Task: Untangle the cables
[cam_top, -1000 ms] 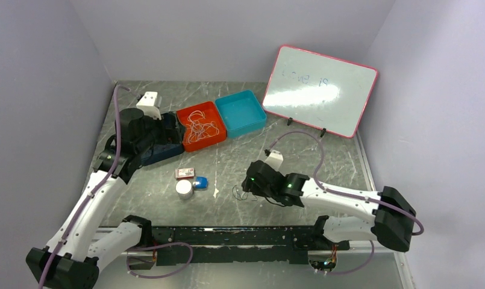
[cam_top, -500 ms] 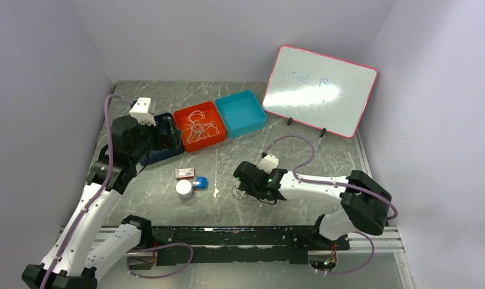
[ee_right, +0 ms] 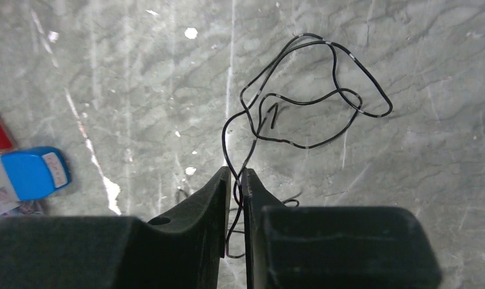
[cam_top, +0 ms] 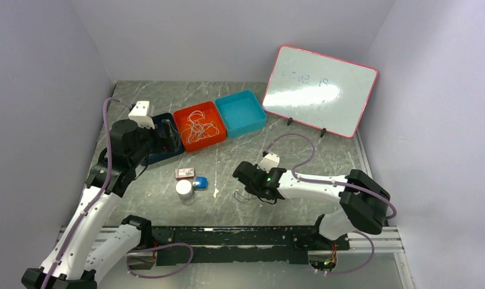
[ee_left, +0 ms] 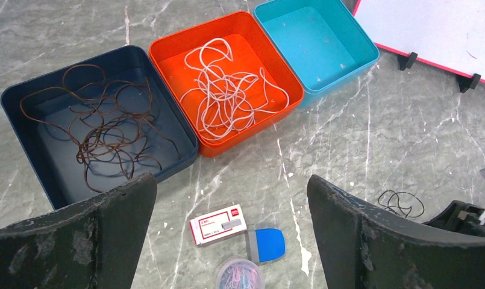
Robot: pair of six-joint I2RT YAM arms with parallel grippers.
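The right fingers [ee_right: 209, 205] clenched on the black cable [ee_right: 306, 146] at lower centre, probably to lift it. The left fingers [ee_left: 125, 205] hung spread, empty

Whiteboard [cam_top: 320, 90], teal tray [ee_left: 315, 45], staple box [ee_left: 219, 224], clip jar [cam_top: 184, 188]

Robot lab cell. Left arm [cam_top: 95, 205] and right arm [cam_top: 318, 186] are bolted to a black rail [cam_top: 240, 236] at the table edge. Plain lilac walls [cam_top: 228, 36] box in a marbled tabletop [cam_top: 324, 162]. Props: whiteboard [cam_top: 320, 90], navy tray [ee_left: 44, 135], orange tray [ee_left: 255, 127], teal tray [ee_left: 312, 42], thin cables [ee_left: 228, 96] in two of them.
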